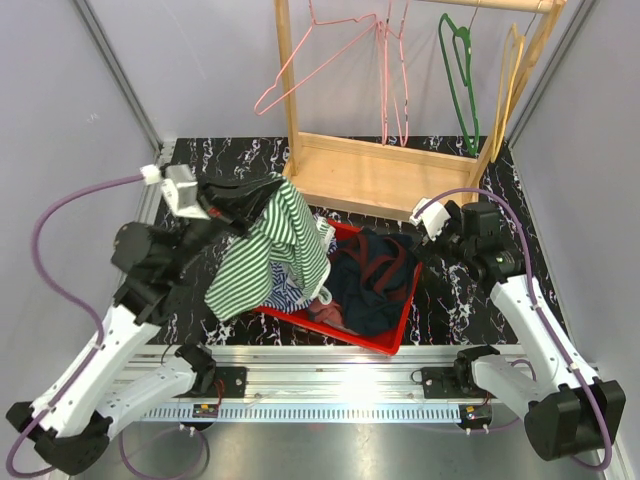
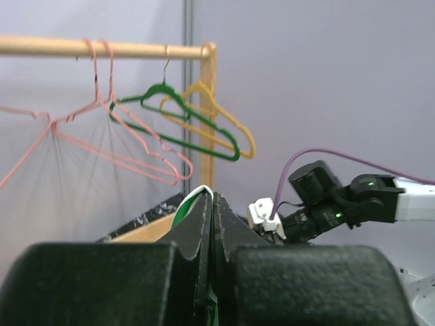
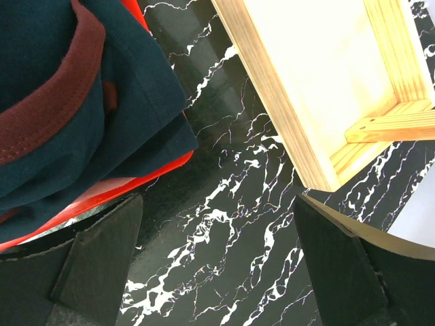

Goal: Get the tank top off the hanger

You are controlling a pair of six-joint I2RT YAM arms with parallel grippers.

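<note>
Quick count from my end: I see four hangers, looks like two pink (image 1: 310, 65), one green (image 1: 462, 80), one yellow (image 1: 510, 70). One rack (image 1: 380, 170), one bin (image 1: 385, 340), one striped top (image 1: 270, 250), two arms: left arm (image 1: 110, 340), right arm (image 1: 530, 310). The clothes (image 1: 370, 280) in the bin are too bunched up to count.

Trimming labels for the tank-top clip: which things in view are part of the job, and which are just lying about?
In the job:
- striped tank top, pinched in the shut fingers of the left gripper
- right gripper, fingers open, holding nothing
- the top's own hanger: not clearly visible

Lying about:
- red bin
- navy garment
- wooden rack
- pink hangers
- green hanger
- yellow hanger
</note>
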